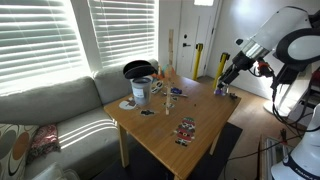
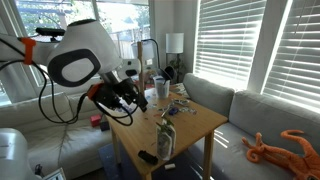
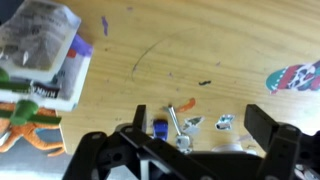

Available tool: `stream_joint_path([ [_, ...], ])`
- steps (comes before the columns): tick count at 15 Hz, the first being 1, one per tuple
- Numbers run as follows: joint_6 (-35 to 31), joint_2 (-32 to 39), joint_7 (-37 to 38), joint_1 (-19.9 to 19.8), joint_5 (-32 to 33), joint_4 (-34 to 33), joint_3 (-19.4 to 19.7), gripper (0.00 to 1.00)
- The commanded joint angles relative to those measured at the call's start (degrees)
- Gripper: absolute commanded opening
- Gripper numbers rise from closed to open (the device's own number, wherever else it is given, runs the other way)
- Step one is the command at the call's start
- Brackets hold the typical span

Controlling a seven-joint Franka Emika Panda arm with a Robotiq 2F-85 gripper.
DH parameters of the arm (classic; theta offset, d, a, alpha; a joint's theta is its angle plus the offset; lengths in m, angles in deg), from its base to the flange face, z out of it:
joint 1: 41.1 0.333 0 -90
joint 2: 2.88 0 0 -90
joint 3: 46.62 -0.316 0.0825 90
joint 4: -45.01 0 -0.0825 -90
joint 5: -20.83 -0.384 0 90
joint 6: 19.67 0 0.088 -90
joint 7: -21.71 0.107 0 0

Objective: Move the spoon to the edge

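Wrist view: clear-fronted pouches with green clips at 10 o'clock. Spoon (image 3: 175, 122) at 6 o'clock, flat on the tabletop between the gripper (image 3: 197, 135) jaws, which are wide open and empty. Likely next: move up and away from the table.

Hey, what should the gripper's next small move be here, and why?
Probably move the open gripper up and away from the table. In the wrist view the spoon lies on the wooden tabletop between the spread fingers, not gripped.
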Motion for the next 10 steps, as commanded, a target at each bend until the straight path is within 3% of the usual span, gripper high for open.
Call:
stream_joint_path([
  [1,-4.6,2.9,-1.3,0.6,2.0,-4.9,-1.9,1.00],
  [7,0.5,12.9,-18.2,5.9,2.9,-15.8,4.9,1.00],
  [8,0.4,14.6,-19.6,6.8,1.3,-17.4,6.0,1.00],
  [9,-1.6,9.9,-16.0,4.6,1.9,-12.5,3.7,1.00],
  [10,-1.6,11.3,-16.6,4.7,1.7,-13.6,4.2,1.00],
])
